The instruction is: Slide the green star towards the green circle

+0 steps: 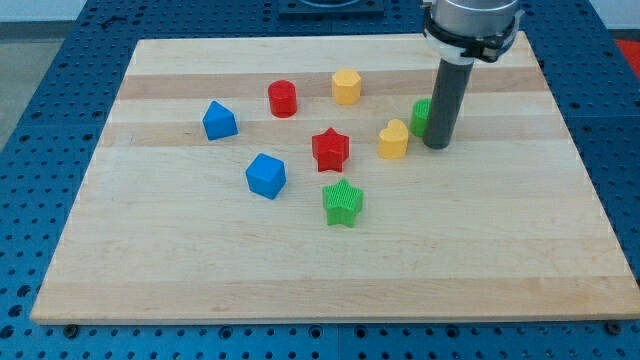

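Note:
The green star (343, 203) lies on the wooden board (200, 270), just below the board's middle. The green circle (421, 117) stands up and to the right of it, partly hidden behind my rod. My tip (436, 144) rests on the board right beside the green circle, on its right side, far from the green star. A yellow heart-like block (394, 139) sits between the star and the circle, just left of the circle.
A red star (330, 149) lies just above the green star. A blue cube (266, 176) is to its left, a blue triangular block (219, 120) further left. A red cylinder (283, 98) and a yellow hexagon (346, 86) stand toward the view's top.

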{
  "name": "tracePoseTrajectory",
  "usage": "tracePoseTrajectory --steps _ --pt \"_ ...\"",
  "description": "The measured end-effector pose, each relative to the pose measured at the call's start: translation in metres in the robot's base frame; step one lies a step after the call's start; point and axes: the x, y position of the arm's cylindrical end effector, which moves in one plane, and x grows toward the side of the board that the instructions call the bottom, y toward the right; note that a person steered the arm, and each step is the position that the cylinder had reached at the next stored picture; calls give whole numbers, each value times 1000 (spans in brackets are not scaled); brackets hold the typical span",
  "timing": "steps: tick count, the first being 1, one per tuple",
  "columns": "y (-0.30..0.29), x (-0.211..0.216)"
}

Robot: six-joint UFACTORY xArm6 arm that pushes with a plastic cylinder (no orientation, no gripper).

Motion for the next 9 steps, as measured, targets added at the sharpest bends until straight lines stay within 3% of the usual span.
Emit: tracePoseTrajectory --steps 3,4,5,6,7,8,9 --pt "5 -9" --pt "24 6" --pt "30 58" --pt "0 118" --pt "-83 139" --pt "-148 137" --pt "-153 120"
